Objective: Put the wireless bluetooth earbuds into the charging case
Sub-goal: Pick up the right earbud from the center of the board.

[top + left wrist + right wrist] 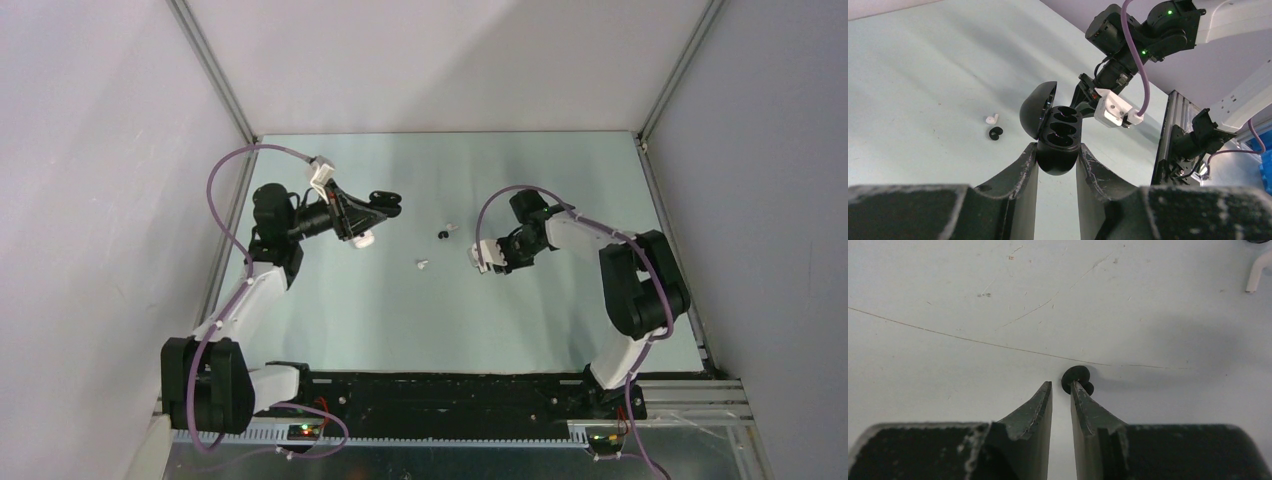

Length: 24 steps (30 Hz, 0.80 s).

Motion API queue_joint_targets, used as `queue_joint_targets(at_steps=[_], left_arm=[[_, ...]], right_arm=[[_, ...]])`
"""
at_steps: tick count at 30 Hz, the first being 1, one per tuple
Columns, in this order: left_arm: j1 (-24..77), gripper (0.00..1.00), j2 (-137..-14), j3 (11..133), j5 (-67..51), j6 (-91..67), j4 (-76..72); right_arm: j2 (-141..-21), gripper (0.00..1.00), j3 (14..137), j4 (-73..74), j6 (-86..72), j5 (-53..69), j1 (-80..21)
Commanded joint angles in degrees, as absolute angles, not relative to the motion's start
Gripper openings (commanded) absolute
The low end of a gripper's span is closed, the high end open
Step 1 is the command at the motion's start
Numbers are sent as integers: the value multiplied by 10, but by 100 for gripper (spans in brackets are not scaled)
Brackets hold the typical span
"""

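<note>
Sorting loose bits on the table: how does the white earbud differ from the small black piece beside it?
The white earbud is white with a short stem; the small black piece is black and curls like a C. From the left wrist camera the earbud lies farther, the black piece nearer. Both are tiny and loose on the table.

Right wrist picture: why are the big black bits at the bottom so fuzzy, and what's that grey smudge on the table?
Right wrist view: the right pincer's near end is very close to the lens, so it blurs, while the table scratches look sharp; the smudge is a soft shadow beside the small black piece. Left wrist view: the left pincer's near end is fuzzy too, the charging case crisp.
</note>
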<state>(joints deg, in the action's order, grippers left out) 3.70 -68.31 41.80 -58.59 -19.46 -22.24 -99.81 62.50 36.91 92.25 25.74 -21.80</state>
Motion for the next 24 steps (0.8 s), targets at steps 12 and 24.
queue_joint_targets(at_steps=[12,24], left_arm=[[33,0,-671,446,-573,-174,-202],[34,0,-664,440,-568,-175,-201]], right_arm=[[-1027,31,650,353,934,252,-223],[-1024,17,659,329,892,258,-223]])
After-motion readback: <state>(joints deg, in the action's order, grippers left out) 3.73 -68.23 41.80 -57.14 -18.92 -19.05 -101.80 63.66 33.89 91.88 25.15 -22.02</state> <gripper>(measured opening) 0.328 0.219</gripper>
